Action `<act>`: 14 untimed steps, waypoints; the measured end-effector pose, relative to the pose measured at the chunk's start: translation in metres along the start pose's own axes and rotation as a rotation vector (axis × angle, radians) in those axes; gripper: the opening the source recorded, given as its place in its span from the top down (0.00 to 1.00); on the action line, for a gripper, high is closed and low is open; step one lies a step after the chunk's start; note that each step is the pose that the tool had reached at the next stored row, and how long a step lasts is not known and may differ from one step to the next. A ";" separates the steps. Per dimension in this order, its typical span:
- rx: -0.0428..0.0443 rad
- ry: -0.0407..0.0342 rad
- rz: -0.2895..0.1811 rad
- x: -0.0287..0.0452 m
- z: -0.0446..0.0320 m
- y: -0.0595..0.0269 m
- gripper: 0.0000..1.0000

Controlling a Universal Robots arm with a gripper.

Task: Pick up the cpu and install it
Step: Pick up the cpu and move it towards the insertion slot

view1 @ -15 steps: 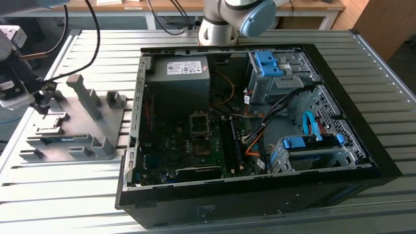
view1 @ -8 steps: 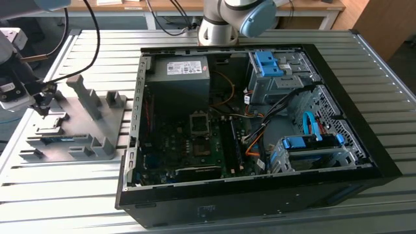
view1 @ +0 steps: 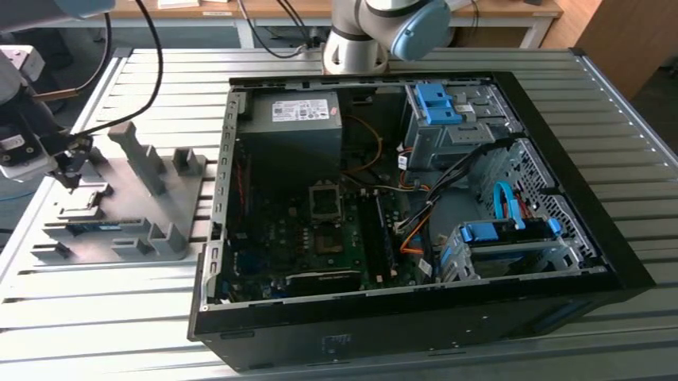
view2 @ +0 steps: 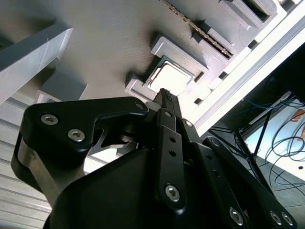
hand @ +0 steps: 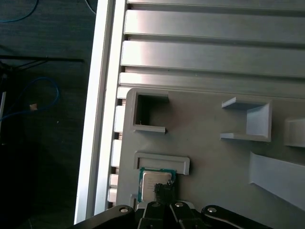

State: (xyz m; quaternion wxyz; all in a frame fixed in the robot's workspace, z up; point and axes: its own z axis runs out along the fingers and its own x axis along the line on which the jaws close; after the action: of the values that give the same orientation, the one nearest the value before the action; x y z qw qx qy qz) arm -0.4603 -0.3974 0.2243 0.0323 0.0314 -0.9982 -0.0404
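Pick-up stage: my hand point(view2: 165, 94), fingers together and gripping nothing, poises its tip right at the cpu point(view2: 169, 78), which sits in a pocket of the grey tray point(view1: 159, 214). A grasp, I judge, calls for fingers parted to the chip's edges. The exterior view adds the open computer case point(view1: 424, 198), well apart from the hand

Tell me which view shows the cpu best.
The second wrist view: the cpu lies face up in a pocket of the grey fixture, mostly uncovered, beyond the gripper tip. The first wrist view has it partly behind the gripper. In the exterior view it is too small to tell.
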 end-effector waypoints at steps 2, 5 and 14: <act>0.0001 0.0002 0.000 0.0002 0.0012 -0.0002 0.90; 0.0002 0.0003 0.000 0.0005 0.0045 -0.0013 0.90; 0.0002 0.0003 0.000 0.0009 0.0129 -0.0058 0.90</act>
State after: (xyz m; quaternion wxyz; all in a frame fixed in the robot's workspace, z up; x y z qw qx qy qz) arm -0.4617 -0.4022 0.2110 0.0325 0.0314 -0.9982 -0.0403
